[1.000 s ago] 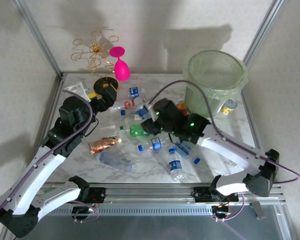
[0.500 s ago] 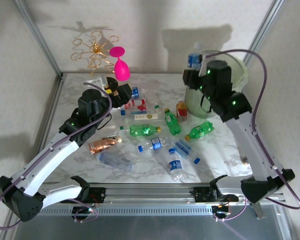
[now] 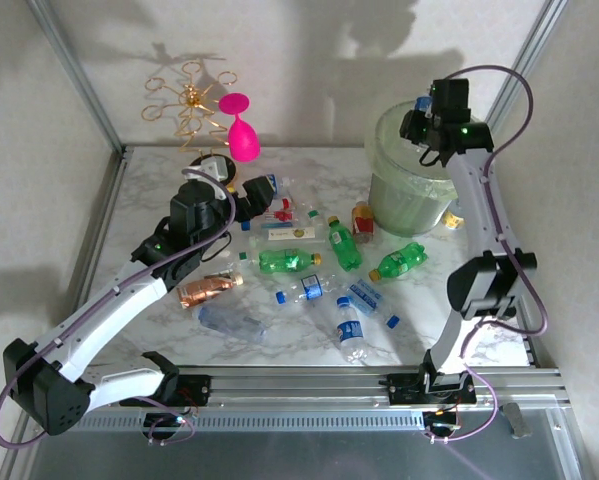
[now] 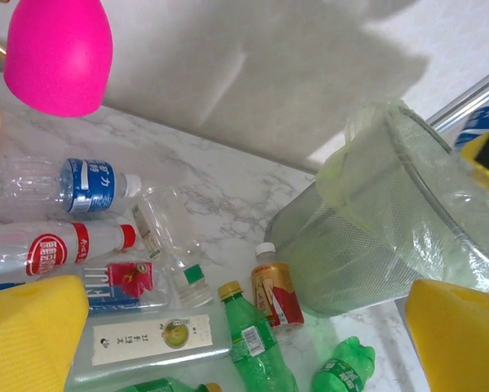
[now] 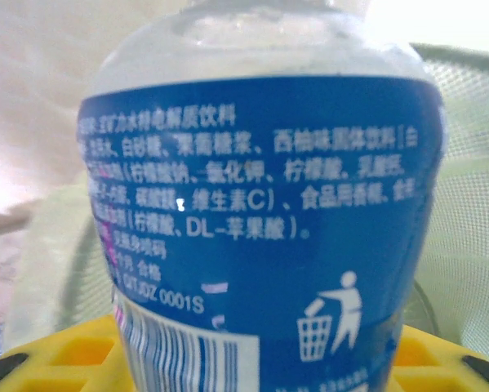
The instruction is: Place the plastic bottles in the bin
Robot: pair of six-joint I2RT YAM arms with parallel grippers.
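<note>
Fingers (image 4: 32, 335) of the left gripper (image 3: 251, 190) are spread wide with nothing in them, hanging high over the plastic bottles (image 3: 289, 260) that lie all over the table (image 3: 289, 340) — ready, I think, to pick one up. Over on the right, the right gripper (image 3: 426, 108) is squeezed tight on a blue-label bottle (image 5: 260, 220). It holds the bottle high up by the mouth of the bin (image 3: 419, 195) — so it can drop right in, I think, when the fingers let go.

Bottle clutter (image 3: 284, 260) at centre; bare tabletop (image 3: 279, 345) along front.
</note>
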